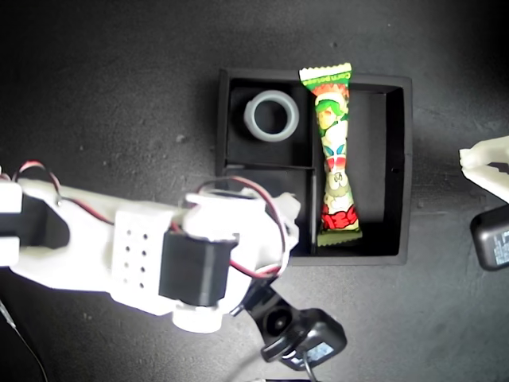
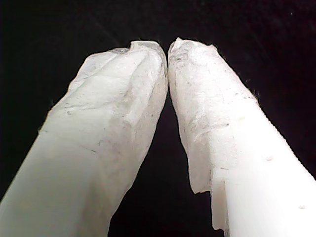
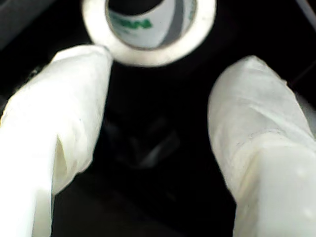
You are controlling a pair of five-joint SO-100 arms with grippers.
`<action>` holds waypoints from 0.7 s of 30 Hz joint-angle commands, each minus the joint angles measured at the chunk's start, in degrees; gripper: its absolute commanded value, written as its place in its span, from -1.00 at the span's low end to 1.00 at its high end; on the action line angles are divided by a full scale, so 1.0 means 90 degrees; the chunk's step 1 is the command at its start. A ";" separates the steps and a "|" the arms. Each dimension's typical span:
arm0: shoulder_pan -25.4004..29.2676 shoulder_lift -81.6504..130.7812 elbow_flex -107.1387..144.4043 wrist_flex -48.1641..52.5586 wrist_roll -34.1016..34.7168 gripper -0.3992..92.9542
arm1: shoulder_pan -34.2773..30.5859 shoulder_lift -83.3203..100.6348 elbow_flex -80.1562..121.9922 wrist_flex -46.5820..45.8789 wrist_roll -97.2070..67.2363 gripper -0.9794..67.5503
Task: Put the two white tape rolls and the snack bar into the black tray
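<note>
The square matte black tray (image 1: 402, 167) with raised walls sits on a dark tabletop, and most of the job looks done from where I stand. The long snack bar (image 1: 334, 155) in its shiny green, white and red wrapper lies in the tray's long compartment, though its crimped green end rides up over the tray wall at the exterior view's top. One small white ring-shaped tape roll (image 1: 271, 115) lies flat in the square compartment at the exterior view's upper left. My second gripper (image 3: 158, 113) hangs over the other square compartment with its white jaws spread wide and nothing between them; just beyond its tips lies a second white tape roll (image 3: 148, 32) with green print inside its core, seemingly on the black tray floor, though the exterior view hides that compartment behind my arm. My first gripper (image 2: 168, 49) has its jaws pressed together at the tips, gripping nothing, over plain dark surface; I take it for the white shape at the exterior view's right edge, well apart from the tray. The danger I judge from here is in pulling out: one finger (image 3: 74, 84) of the wide jaws sits very near the roll's rim, and a careless lift could catch and drag the roll. A swing toward the long compartment could also clip the bar's propped end and tip it out.
</note>
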 commanded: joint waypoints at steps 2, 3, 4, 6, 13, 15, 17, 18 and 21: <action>-0.0176 0.2676 0.2783 0.0127 -0.0488 -0.95 | -0.0107 0.1602 0.0605 0.0322 0.0684 -0.98; -0.0264 0.3486 0.3789 0.0059 -0.0566 -0.96 | -0.0107 0.2402 0.1084 0.0283 0.0869 -0.98; -0.0371 0.4248 0.4785 -0.0156 -0.0615 -0.98 | -0.0107 0.3096 0.1494 0.0312 0.0996 -0.98; -0.0537 0.5625 0.6563 -0.0859 -0.0635 -0.99 | -0.0107 0.4150 0.2080 0.0566 0.1230 -0.98; -0.1133 0.9648 1.2051 -0.2988 -0.0811 -0.99 | -0.0117 0.6201 0.3818 0.0684 0.1514 -0.98; -0.1182 1.0732 1.3262 -0.3438 -0.0918 -0.99 | -0.0117 0.6289 0.4072 0.0713 0.1543 -0.98; -0.1162 1.1748 1.4277 -0.3721 -0.0986 -0.99 | -0.0117 0.6289 0.4277 0.0713 0.1543 -0.98; -0.1123 1.2266 1.4756 -0.3848 -0.0996 -0.99 | -0.0098 0.6289 0.4395 0.0713 0.1514 -0.98; -0.0957 1.3740 1.6055 -0.4160 -0.1074 -0.99 | -0.0049 0.6445 0.4766 0.0693 0.1377 -0.98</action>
